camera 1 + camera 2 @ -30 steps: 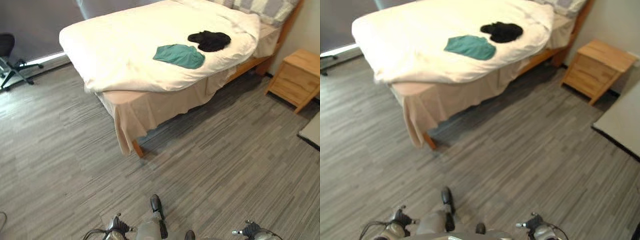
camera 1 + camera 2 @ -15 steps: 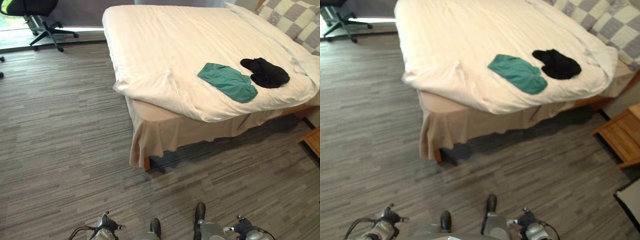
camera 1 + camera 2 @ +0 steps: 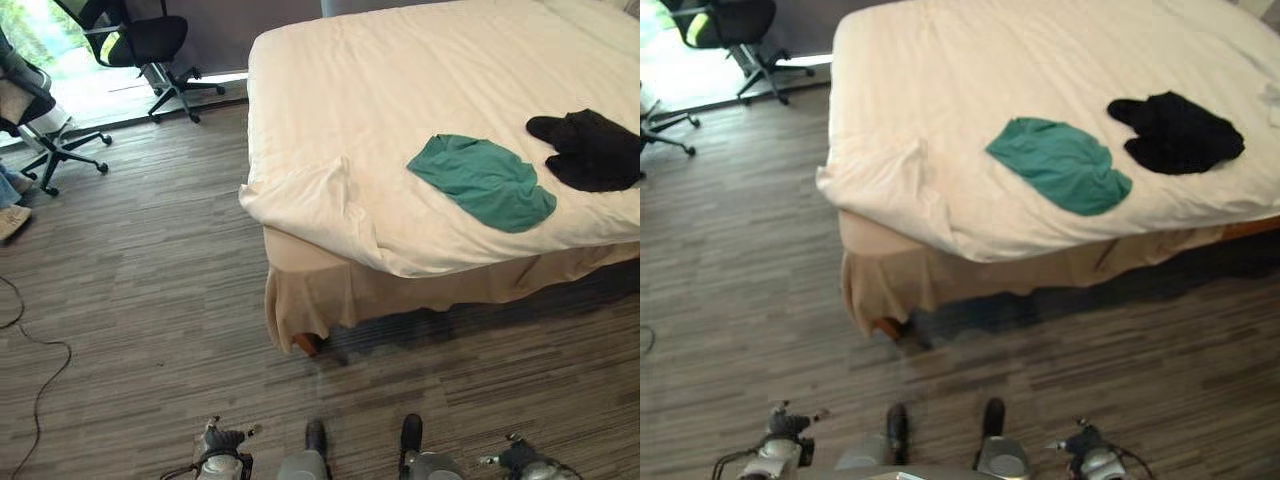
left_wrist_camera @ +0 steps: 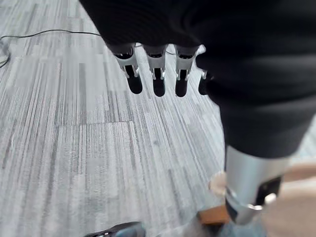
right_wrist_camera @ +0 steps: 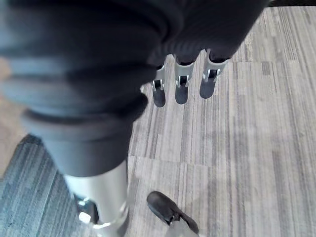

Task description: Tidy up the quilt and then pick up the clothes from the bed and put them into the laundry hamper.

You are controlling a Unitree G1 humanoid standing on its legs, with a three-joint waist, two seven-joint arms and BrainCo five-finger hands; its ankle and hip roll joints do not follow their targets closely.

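I stood on the grey wood-grain plank floor (image 3: 150,330) short of the bed, both hands hanging free.

My left hand (image 4: 155,74) and right hand (image 5: 181,84) each hung over the floor with fingers straight, relaxed and holding nothing. Ahead, the beige bed skirt (image 3: 340,295) draped the bed's near corner under the cream quilt (image 3: 400,90), rumpled at that corner. On the quilt lay the teal green garment (image 3: 485,182), with the crumpled black garment (image 3: 590,150) near it, apart. Beyond, two black office chairs (image 3: 140,40) stood by the window, a person's shoes (image 3: 12,210) near them.
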